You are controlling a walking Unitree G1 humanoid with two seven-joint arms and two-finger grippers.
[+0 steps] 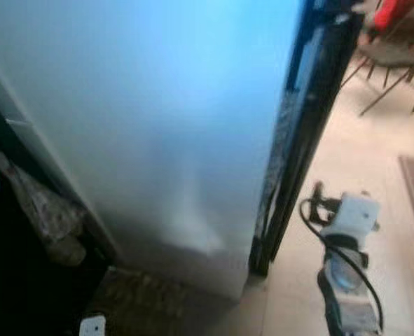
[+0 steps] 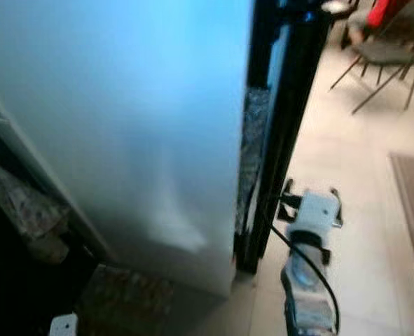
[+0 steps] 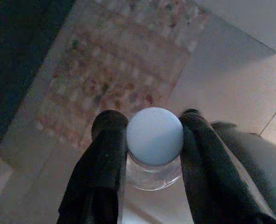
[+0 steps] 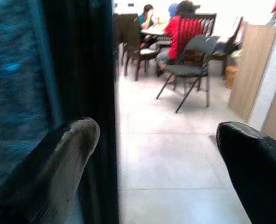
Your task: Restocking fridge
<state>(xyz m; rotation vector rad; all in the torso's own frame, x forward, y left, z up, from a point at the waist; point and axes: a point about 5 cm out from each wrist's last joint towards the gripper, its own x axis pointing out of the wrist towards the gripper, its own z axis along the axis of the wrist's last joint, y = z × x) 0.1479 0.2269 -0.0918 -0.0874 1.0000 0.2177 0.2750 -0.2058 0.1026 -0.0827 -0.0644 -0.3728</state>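
My head camera is blurred: the pale fridge door (image 1: 143, 112) stands directly ahead, its dark edge (image 1: 298, 140) on my right. My left gripper (image 3: 154, 140) pinches a clear bottle with a pale blue cap (image 3: 154, 135), held above a patterned mat (image 3: 123, 65) on the tiled floor (image 4: 175, 158). My right gripper (image 4: 156, 154) hangs spread beside the door edge. People sit at a table (image 4: 175, 28) beyond.

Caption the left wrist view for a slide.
Left gripper shut on a clear bottle with a pale blue cap, above a patterned mat.
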